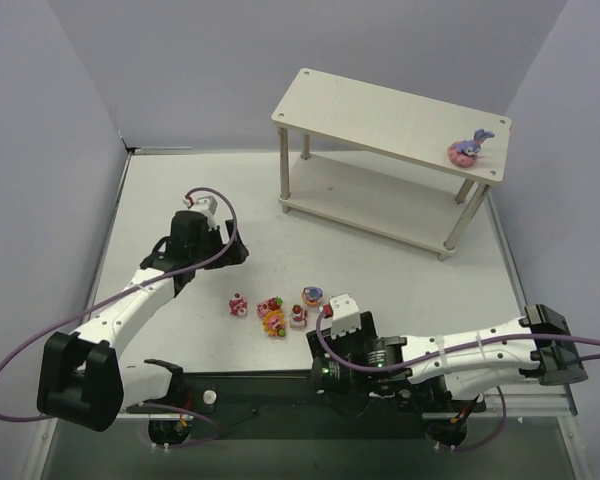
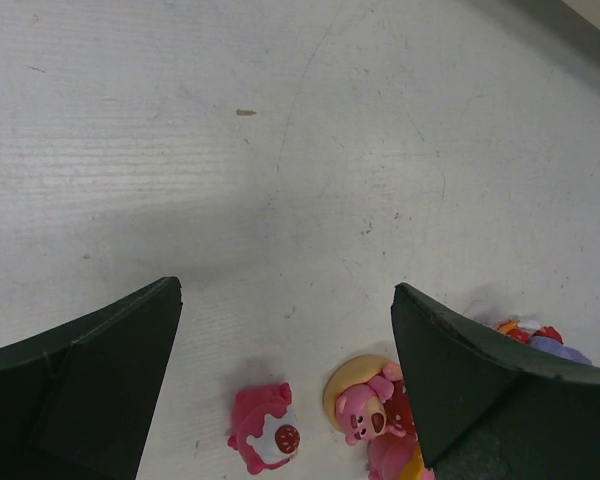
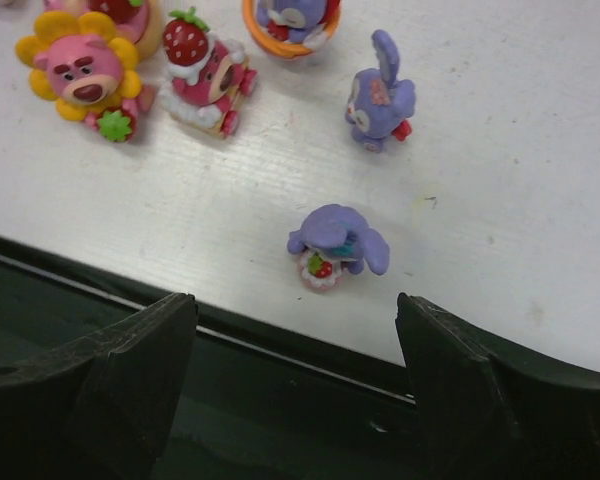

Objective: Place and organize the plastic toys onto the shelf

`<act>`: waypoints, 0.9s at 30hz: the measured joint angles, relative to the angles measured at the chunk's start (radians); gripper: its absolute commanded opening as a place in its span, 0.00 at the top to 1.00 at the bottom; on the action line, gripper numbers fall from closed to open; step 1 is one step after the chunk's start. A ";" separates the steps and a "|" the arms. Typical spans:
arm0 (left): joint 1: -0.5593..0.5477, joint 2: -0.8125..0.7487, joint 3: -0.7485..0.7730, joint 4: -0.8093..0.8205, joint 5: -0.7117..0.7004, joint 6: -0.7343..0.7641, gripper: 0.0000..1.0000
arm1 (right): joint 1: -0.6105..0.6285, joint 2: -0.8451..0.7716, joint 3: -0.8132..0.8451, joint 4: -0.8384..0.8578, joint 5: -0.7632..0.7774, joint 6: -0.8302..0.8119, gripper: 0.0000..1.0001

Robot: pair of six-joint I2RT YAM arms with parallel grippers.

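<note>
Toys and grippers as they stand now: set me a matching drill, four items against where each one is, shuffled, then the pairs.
1. bunny on a pink base
2. sunflower bear
3. left gripper
4. right gripper

A. open above the floppy-eared bunny, near the table edge
B. on the table beside a strawberry-topped toy
C. right end of the shelf top board
D. open over the table, a pink strawberry toy showing between its fingers

Pairs: 1-C, 2-B, 3-D, 4-A.
</note>
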 measured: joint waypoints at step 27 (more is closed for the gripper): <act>0.005 -0.218 0.029 -0.180 0.061 -0.018 0.04 | 0.094 0.250 -0.108 -0.126 0.259 0.700 0.22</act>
